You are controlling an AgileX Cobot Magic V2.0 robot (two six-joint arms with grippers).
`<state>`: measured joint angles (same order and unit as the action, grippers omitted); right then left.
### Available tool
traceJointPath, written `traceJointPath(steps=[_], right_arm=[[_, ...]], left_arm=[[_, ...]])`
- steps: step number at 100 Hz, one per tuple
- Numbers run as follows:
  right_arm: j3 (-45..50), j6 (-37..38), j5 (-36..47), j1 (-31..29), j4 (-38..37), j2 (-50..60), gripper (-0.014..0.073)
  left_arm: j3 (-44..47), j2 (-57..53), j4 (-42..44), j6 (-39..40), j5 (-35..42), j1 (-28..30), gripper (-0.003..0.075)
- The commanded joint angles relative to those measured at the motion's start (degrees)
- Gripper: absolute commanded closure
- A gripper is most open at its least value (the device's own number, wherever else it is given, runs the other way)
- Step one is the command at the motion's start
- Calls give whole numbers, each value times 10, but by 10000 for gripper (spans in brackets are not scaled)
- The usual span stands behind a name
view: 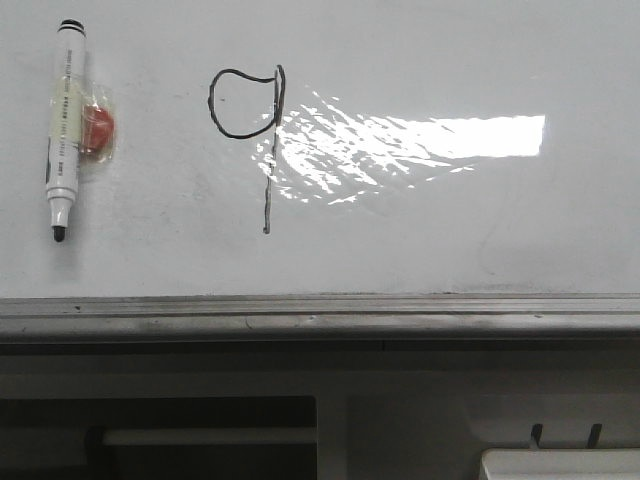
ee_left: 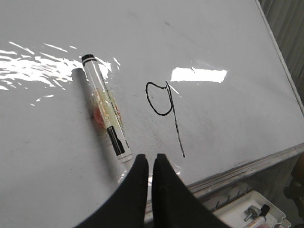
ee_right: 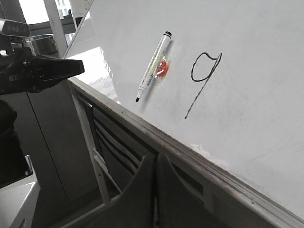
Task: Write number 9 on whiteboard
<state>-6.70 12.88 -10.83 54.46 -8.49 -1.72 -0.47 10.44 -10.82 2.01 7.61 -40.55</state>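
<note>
Where glare begins, number 9 (view: 262, 120): thin black loop, long stem.

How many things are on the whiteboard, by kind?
Markers: 1, the marker, uncapped
Red pieces taped at the marker: 1, the red piece
Drawn figures: 1, the number 9
Total: 3 on the whiteboard
</note>
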Motion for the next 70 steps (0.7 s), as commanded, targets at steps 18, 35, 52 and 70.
traceJointPath(steps=[18, 35, 52, 70], right_arm=[[4, -3, 29, 1, -8, 16, 663], [4, -3, 27, 1, -8, 16, 663], [4, -3, 27, 1, -8, 16, 663], [4, -3, 27, 1, -8, 16, 663]], left_arm=[[-13, 4, 1, -1, 38, -1, 740], [-13, 4, 1, -1, 38, -1, 740], [-11, 4, 1, -1, 38, -1, 740], [21, 4, -2, 0, 87, 3, 740]])
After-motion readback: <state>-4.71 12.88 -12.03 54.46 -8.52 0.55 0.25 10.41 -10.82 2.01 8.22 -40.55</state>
